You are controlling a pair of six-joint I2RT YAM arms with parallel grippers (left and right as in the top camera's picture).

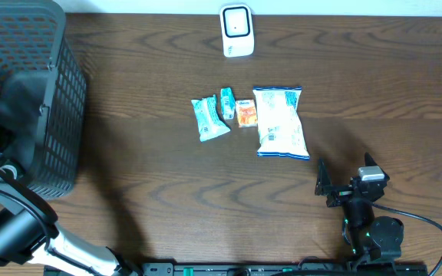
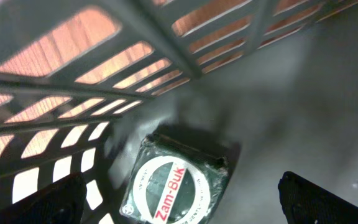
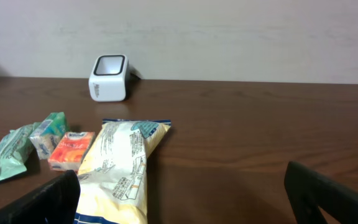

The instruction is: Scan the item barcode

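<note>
**Three Views, One Worktop**

The overhead camera looked straight down on the worktop [image 1: 167, 192]. The right wrist camera sat low, facing the scanner [image 3: 109, 78] and bag [image 3: 120, 168], both shared with overhead. The left wrist camera peered closely into the basket [image 2: 160, 43].

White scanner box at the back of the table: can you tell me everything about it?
The white scanner is a small boxy thing with rounded corners, and it looks like smooth plastic. Its face holds a pale window with a dark frame. It stands upright on the brown wooden table, near the far edge. Only the table touches it; the snack bag lies apart.
</note>
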